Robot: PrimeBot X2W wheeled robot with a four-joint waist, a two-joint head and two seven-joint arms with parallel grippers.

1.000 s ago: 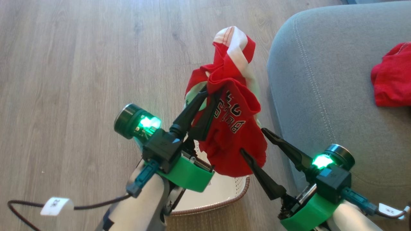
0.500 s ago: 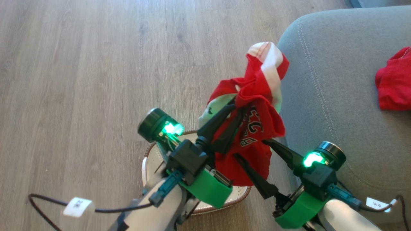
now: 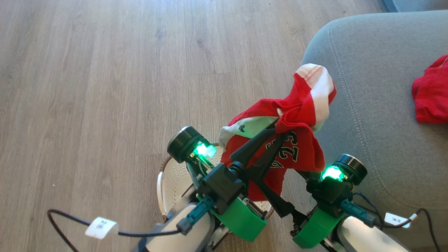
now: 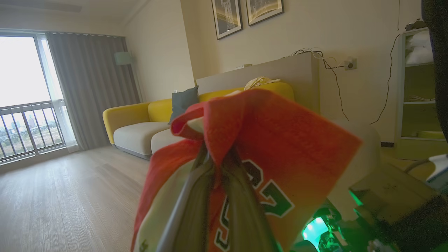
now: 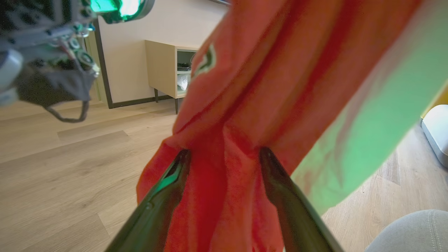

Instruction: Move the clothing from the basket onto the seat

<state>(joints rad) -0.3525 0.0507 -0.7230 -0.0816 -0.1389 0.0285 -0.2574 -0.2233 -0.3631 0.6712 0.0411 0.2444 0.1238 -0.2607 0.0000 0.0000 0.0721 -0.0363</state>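
1. Shirt first: the red-and-white shirt [image 3: 297, 115] has swung toward the seat [image 3: 367, 105] in the last second. Before, it hung over the basket [image 3: 161, 171] and the floor [image 3: 105, 87]. Now the white band at its top pokes over the seat's rounded edge. (The head camera has turned a bit too, but the shirt really has come closer to the seat.)
2. The part of the basket that shows is just its dotted bottom, with no cloth on it. The arms hide the rest.
3. The plain red shirt [image 3: 432, 94] already lies on the seat, far to the right. So this shirt is likely the last piece to move.
4. The shirt is up and out, but most of it is not over the cushion yet. Letting go now could drop it on the floor or down the seat's side.
5. The left pincer [image 3: 279, 128] is squeezed tight on a bunch of the shirt near its top. The cloth folds over the tips and hangs down from them, with the printed numbers just below.
6. The right pincer [image 5: 224, 152] is spread wide and grips nothing. The low end of the shirt hangs between its two fingers and seems to brush them, but they do not pinch it.
7. So the shirt is in the air between basket and seat. The left pincer alone holds it, and the right pincer is just under it.
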